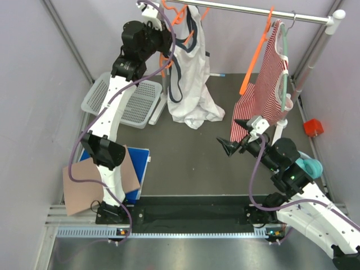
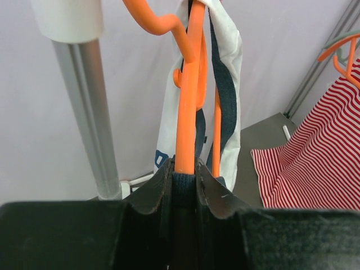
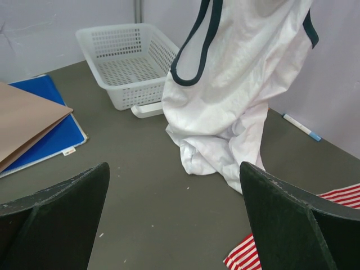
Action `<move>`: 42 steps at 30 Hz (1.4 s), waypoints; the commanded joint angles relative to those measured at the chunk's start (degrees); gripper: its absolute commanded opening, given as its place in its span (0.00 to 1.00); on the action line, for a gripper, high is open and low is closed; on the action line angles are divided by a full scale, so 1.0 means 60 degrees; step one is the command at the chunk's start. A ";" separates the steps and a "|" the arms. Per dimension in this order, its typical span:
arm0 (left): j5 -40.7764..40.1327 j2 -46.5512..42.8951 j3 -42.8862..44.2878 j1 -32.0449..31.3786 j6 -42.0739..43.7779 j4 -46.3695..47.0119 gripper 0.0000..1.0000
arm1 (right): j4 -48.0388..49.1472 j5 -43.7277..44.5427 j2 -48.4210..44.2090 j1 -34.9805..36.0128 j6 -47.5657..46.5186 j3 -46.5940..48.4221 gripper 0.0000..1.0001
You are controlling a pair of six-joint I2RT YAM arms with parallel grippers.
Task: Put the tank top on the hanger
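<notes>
Left gripper (image 2: 184, 175): jaws clamped on hanger (image 2: 188, 84) arm, navy trim seemingly pinched too. Right gripper (image 3: 174, 197): wide open, empty, high over table (image 3: 140, 185). Tank top (image 1: 191, 84): draped from hanger by rail (image 1: 253, 12), hem pooled on table. Advice: keep hanger steady, seat both straps squarely.

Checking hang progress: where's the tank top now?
Top view, upper centre: the tank top hangs from the orange hanger gripped by the left tool, its hem pooled on the table right of the white basket.
</notes>
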 commanded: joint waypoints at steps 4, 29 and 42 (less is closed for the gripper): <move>0.0473 0.0101 0.0547 0.0010 -0.0278 0.1016 0.00 | 0.0397 0.0060 -0.0027 -0.0077 -0.0007 -0.0004 0.97; 0.0416 -0.2562 -0.3389 -0.0078 0.0015 0.2449 0.99 | 0.0280 -0.0291 0.0339 -0.0077 -0.0007 0.0142 1.00; -0.1910 -0.9368 -1.1675 -0.0078 -0.0351 0.5352 0.99 | 0.0046 0.0250 0.0659 -0.0179 0.0461 0.0317 1.00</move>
